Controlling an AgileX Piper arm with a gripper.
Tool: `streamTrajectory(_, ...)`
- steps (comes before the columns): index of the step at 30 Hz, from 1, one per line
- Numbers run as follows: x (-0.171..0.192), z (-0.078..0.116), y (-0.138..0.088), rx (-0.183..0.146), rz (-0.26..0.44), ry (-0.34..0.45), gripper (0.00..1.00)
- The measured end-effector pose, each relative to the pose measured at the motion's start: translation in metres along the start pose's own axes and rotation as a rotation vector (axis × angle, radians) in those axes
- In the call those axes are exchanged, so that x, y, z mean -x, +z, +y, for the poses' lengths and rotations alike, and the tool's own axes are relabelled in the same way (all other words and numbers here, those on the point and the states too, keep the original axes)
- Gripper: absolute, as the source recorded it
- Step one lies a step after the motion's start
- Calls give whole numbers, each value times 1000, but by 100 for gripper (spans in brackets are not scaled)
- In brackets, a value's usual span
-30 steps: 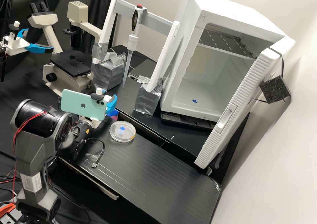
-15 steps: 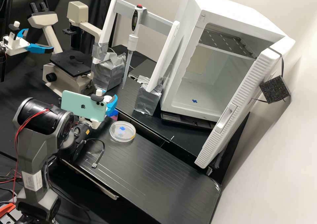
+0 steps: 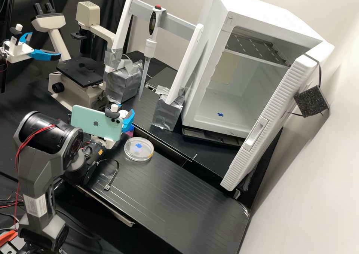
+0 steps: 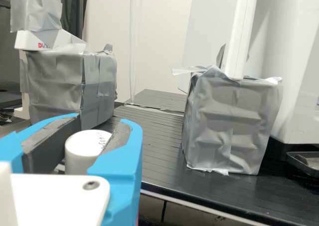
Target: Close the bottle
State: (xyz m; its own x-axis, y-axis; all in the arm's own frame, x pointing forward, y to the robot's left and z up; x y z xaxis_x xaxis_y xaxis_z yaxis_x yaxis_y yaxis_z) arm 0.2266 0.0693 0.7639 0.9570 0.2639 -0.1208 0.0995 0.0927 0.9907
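Silvery tape wraps two blocks (image 4: 229,123) at the feet of a white stand (image 3: 124,25); a pipette (image 3: 150,46) hangs from it, upper centre of the high view. Upper right, a white cabinet (image 3: 216,9) has its door (image 3: 278,106) ajar. Just beside the gripper (image 3: 126,110), left of centre, a mint-green phone (image 3: 95,122) masks part of it; a clear round dish (image 3: 138,149) lies near, below. The gripper is closed around a white cap (image 4: 82,153), fingers parted by its width. The cap is round and smooth-sided, with small dark marks. Beneath, the bottle (image 3: 130,132) is mostly hidden, a purplish bit visible.
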Motion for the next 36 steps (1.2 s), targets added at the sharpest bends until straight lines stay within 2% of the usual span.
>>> streamTrajectory(5, -1, 0, 0, -3, 0, 0, 0)
streamTrajectory(8, -4, -1, 0, -17, 6, -5, 0)
streamTrajectory(22, -10, -2, 0, -11, 10, -20, 0)
streamTrajectory(23, -10, -2, 0, -11, 10, -20, 100)
streamTrajectory(36, -8, -1, -2, -15, 11, -16, 100)
